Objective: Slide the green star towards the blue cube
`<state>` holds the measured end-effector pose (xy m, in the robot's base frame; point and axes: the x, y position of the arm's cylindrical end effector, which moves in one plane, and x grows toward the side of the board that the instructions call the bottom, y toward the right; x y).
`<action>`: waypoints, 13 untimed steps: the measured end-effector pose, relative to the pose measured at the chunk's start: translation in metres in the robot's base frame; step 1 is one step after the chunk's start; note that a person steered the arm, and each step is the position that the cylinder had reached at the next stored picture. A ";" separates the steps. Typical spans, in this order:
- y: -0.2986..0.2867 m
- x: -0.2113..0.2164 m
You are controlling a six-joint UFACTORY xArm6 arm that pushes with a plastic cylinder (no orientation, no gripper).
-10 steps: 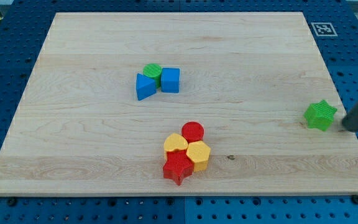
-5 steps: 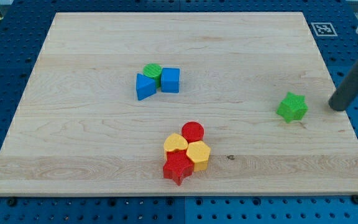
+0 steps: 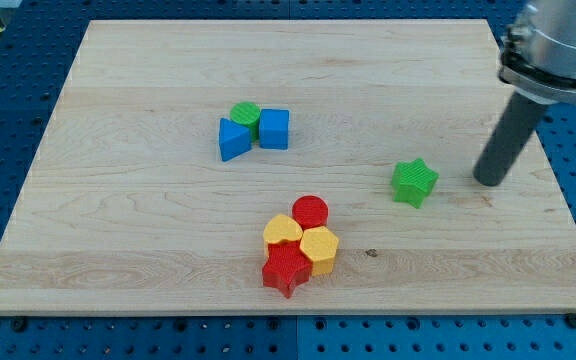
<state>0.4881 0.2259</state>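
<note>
The arm carried no fingers at all, only a dark rod, so there was nothing to be clenched or released. The tip (image 3: 487, 182) rested on the desk (image 3: 138, 230) near the view's right edge. The green star (image 3: 414, 183) lay just to the view's left of the tip, at about the same height in the view, with a clear gap of bare wood between them, so they were not touching.

The blue cube (image 3: 274, 128) sat well apart from the star, further to the view's left and somewhat towards the view's top. From where I stood, the tip, the star and the cube were nearly in line, the tip being on the far side of the star from the cube. A push leftward with a slight upward slant looked right to me.

The cube touched a green cylinder (image 3: 245, 112) and a blue triangular block (image 3: 233, 139) on its left. The path between star and cube was open. Below that path a tight cluster lay towards the view's bottom: a red cylinder (image 3: 310, 211), two yellow blocks (image 3: 283, 231), and a red star (image 3: 287, 268). It would matter only if the green star veered downward.
</note>
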 end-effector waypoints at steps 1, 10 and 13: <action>-0.009 0.019; -0.029 -0.032; -0.162 -0.034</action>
<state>0.4546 0.0640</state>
